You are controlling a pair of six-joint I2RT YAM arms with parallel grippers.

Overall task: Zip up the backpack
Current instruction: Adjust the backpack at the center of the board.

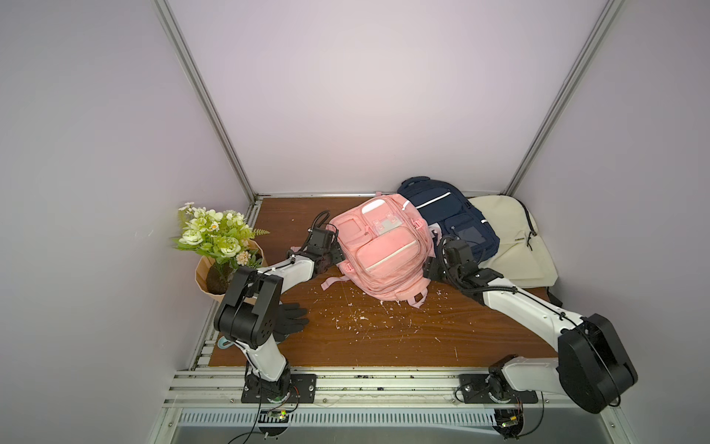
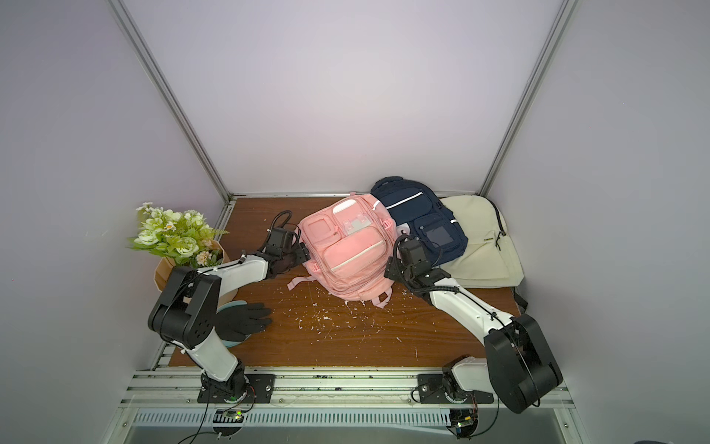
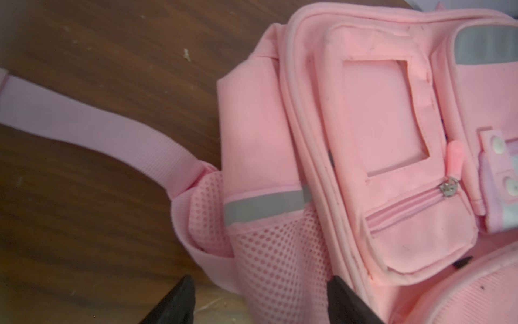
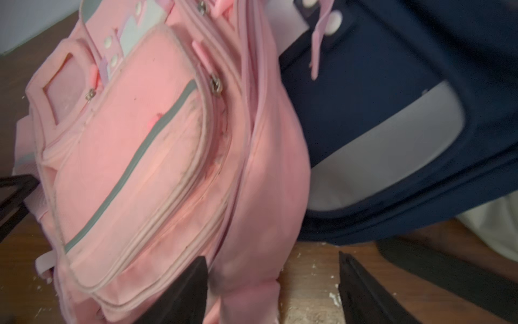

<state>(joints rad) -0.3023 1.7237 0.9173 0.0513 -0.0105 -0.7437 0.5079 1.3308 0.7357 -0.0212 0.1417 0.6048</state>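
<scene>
Both arms reach in from the near edge of the table [image 1: 384, 346], elbows raised and set wide, forearms angled inward to flank the pink backpack [image 1: 384, 250]. The backpack lies front-up in the middle-rear of the table, its right side overlapping a navy backpack [image 1: 449, 215], which in turn lies on a cream backpack [image 1: 515, 246].

The left gripper [image 3: 260, 301] sits at the pink backpack's left side. Its jaws are apart, with the mesh side pocket [image 3: 280, 266] between them, and table shows beside one finger. The right gripper [image 4: 272, 289] sits at the opposite side near the bottom corner, jaws also spread. One finger lies against the pink fabric and the other is clear of it over the table. Neither clamps anything.

The small front pocket's zip [image 3: 406, 207] looks closed, its slider [image 3: 450, 189] at the end of the run. Nothing inside any pocket shows.

At the table's left, a paper pot [image 1: 207, 275] holds pale artificial flowers [image 1: 211, 234], and a black glove [image 1: 290, 319] lies nearby.
</scene>
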